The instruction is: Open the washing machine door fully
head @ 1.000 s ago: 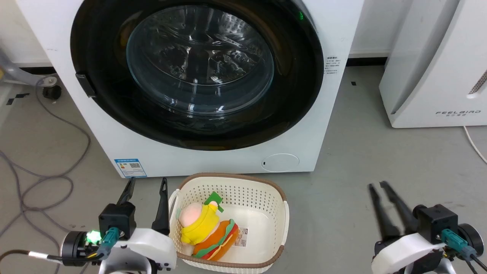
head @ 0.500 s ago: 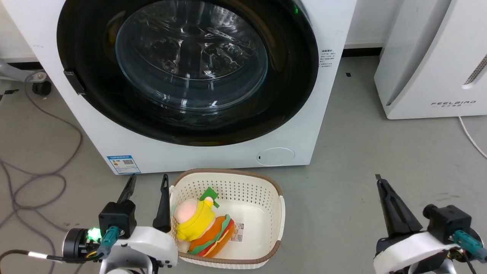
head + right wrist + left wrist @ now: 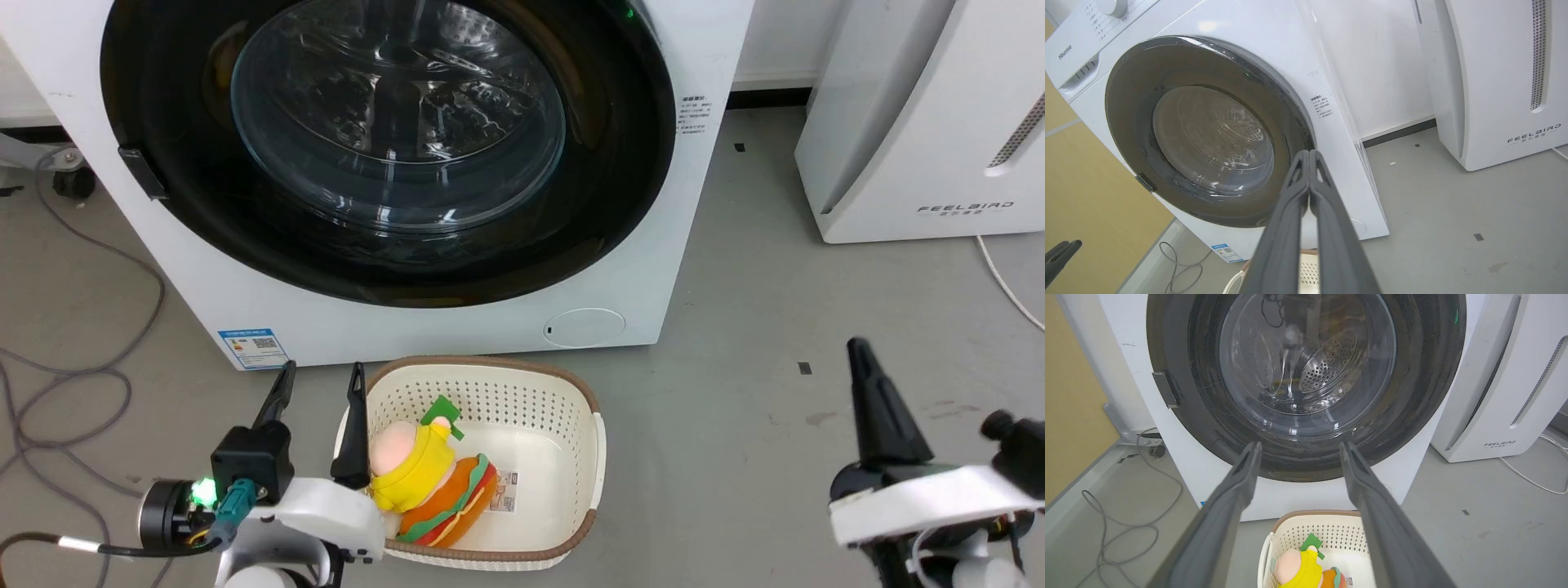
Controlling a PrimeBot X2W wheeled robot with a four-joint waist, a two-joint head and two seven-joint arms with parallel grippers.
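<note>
The washing machine (image 3: 457, 327) is a big white front-loader, and its washing machine door (image 3: 392, 139) lies flat against the front, glossy black ring around a clear glass bowl. A small black tab (image 3: 143, 173) sits on the ring's left edge. The door (image 3: 1306, 375) fills the left wrist view, steel drum showing through the glass. My left gripper (image 3: 321, 376) is open and empty, in the air above the basket's left side, fingers (image 3: 1241, 486) pointing at the door's lower rim. My right gripper (image 3: 856, 351) is shut on nothing, out to the right of the machine, aimed at the door (image 3: 1208, 134).
A cream perforated basket (image 3: 482, 363) holding a plush toy (image 3: 424, 482) stands on the floor right before the washer. A white FEELBIRD appliance (image 3: 914, 122) stands to the right. Grey cables (image 3: 73, 392) loop across the floor at the left.
The head camera has shifted, so the whole picture slid up and left. My right gripper's fingers have come together and the gripper has swung further right. The door has not moved.
</note>
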